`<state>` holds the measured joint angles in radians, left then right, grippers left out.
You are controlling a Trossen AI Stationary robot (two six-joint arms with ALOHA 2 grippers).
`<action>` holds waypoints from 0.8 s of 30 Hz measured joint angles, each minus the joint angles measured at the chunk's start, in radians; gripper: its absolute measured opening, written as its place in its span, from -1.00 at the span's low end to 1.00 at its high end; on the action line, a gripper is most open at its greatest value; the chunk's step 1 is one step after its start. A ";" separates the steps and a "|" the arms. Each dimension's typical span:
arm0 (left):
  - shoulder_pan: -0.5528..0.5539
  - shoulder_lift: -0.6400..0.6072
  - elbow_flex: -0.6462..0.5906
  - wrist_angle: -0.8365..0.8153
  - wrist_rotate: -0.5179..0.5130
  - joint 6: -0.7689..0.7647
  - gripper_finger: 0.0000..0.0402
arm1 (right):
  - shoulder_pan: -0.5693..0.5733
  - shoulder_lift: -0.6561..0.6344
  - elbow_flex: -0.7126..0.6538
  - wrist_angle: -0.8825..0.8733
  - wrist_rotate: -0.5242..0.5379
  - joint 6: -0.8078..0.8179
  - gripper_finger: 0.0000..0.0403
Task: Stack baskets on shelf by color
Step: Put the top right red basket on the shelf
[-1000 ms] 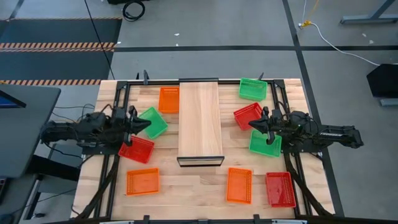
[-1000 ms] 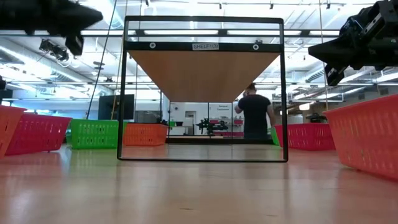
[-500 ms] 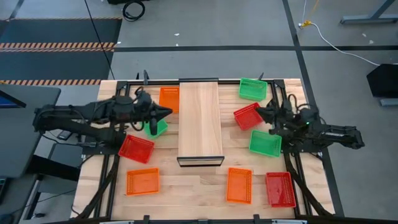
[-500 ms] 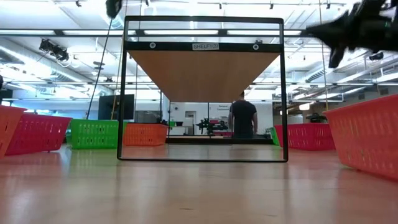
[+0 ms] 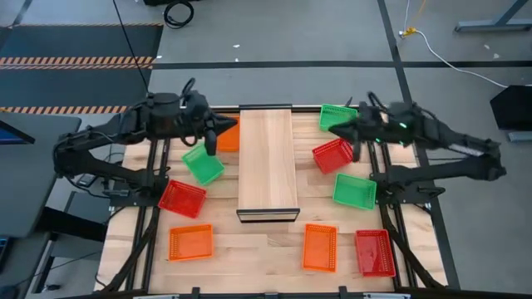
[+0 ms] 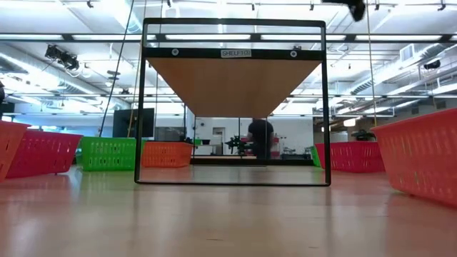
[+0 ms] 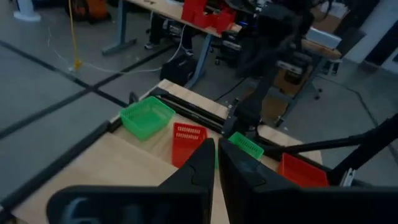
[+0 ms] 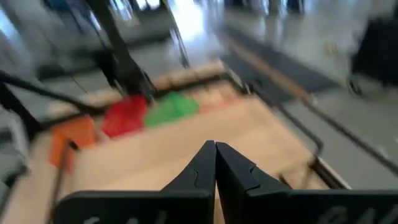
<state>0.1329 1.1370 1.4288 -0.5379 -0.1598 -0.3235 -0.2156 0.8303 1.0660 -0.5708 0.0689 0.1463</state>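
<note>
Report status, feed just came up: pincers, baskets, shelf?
Left pincer and right pincer shut, empty, raised beside the shelf. Shelf bare. All nine baskets on the table, none stacked. Nothing in the way.

Slatted wooden tabletop [image 5: 266,253]; the shelf [image 5: 267,158] runs down its centre, nothing on its top. Baskets directly on table, shelf as clock centre:
- 11 o'clock: orange basket [image 5: 227,134], partly hidden
- 9: green basket [image 5: 203,164]
- 8: red [image 5: 182,198]
- 7: orange [image 5: 190,242]
- 5: orange [image 5: 320,247], red [image 5: 374,252]
- 4: green [image 5: 355,191]
- 3: red [image 5: 332,154]
- 1: green [image 5: 338,118]
</note>
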 joint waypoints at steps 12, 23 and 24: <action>-0.013 -0.075 0.006 -0.046 0.007 0.014 -0.83 | -0.070 0.423 0.469 -0.146 -0.111 0.539 -0.93; -0.006 -0.065 0.005 -0.041 0.008 -0.047 -0.84 | -0.076 0.551 0.499 0.272 -0.223 0.563 -0.93; 0.000 -0.064 0.005 -0.040 0.008 -0.047 -0.82 | -0.077 0.565 0.499 0.304 -0.218 0.561 -0.93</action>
<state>0.1331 1.0733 1.4342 -0.5782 -0.1522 -0.3705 -0.2929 1.3953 1.5654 -0.2668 -0.1486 0.7073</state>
